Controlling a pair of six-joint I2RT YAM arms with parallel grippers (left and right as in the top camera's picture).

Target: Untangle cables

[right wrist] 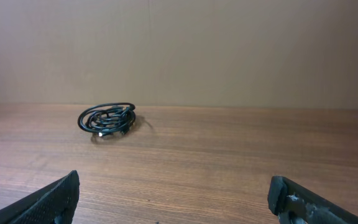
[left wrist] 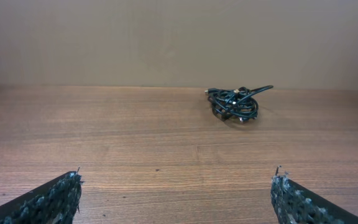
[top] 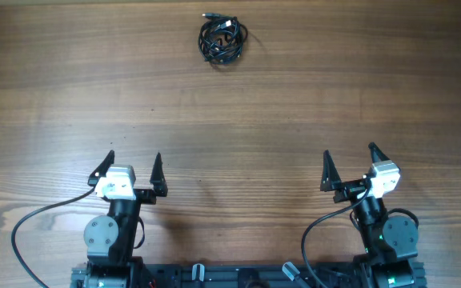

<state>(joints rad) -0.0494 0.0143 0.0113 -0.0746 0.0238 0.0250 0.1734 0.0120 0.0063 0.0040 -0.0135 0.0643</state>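
The cables (top: 222, 40) lie as one small black tangle on the wooden table (top: 294, 104), far from both arms near the back edge. From the left wrist the cables (left wrist: 235, 104) sit ahead and to the right, a plug end poking up. From the right wrist the cables (right wrist: 107, 120) rest ahead and to the left. My left gripper (top: 133, 167) stands open near the front left, nothing between its fingers. My right gripper (top: 349, 165) is open too, at the front right, and holds nothing.
Thick black wires loop from each arm base at the front edge, one (top: 30, 228) on the left and one (top: 318, 228) on the right. A plain beige wall (left wrist: 166, 37) rises behind the table's far edge.
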